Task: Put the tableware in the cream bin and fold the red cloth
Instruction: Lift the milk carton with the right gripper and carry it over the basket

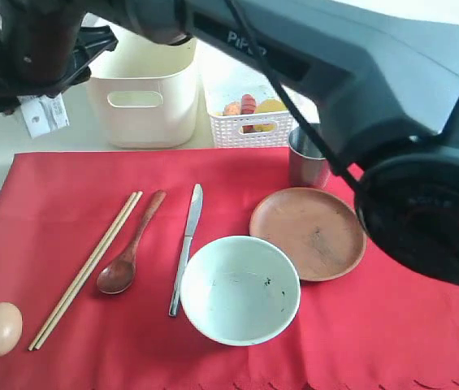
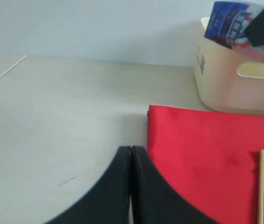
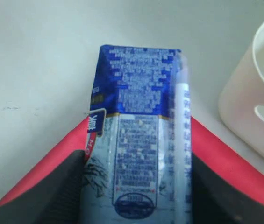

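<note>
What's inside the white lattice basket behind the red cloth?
Showing above the rim of the white lattice basket are a reddish sausage-like piece and a yellow piece. The basket's wall hides whatever lies lower.

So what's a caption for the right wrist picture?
Right gripper holding a blue milk carton near the red cloth and cream bin.

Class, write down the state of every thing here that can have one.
red cloth: spread flat, unfolded
pale bowl: upright, empty
steel cup: upright
brown plate: right way up, empty
cream bin: upright
milk carton: gripped by right pincer, in the air
left pincer: shut, empty
white lattice basket: holding food
</note>
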Controlling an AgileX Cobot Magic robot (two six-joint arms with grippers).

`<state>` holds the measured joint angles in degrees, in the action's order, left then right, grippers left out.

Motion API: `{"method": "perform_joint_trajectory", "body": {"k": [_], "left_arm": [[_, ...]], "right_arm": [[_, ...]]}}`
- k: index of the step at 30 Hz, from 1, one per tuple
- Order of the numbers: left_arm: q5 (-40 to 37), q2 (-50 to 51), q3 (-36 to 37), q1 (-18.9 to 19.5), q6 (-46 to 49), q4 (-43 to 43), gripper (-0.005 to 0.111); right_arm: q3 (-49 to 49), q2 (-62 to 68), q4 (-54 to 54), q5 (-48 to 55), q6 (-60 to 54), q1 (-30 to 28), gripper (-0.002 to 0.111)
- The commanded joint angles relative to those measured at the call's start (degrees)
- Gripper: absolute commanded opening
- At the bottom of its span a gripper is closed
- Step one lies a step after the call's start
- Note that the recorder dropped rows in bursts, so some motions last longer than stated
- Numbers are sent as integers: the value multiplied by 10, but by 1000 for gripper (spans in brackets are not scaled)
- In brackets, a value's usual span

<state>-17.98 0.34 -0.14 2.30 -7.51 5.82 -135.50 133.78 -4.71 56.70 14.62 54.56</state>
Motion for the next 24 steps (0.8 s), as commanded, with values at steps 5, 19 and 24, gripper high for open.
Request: {"method": "perform_joint_trajectory", "body": {"k": [5,19,24], "left_arm": [[1,-3,1,0,0,-1,0],[1,-3,1,0,0,-1,0],[1,-3,1,0,0,-1,0]], "right_arm": [[-2,-56,-2,9,-34,0,0],[-2,-84,-87,42,-57,0,0],[-2,-100,-99,49,-55,-8,0]]}}
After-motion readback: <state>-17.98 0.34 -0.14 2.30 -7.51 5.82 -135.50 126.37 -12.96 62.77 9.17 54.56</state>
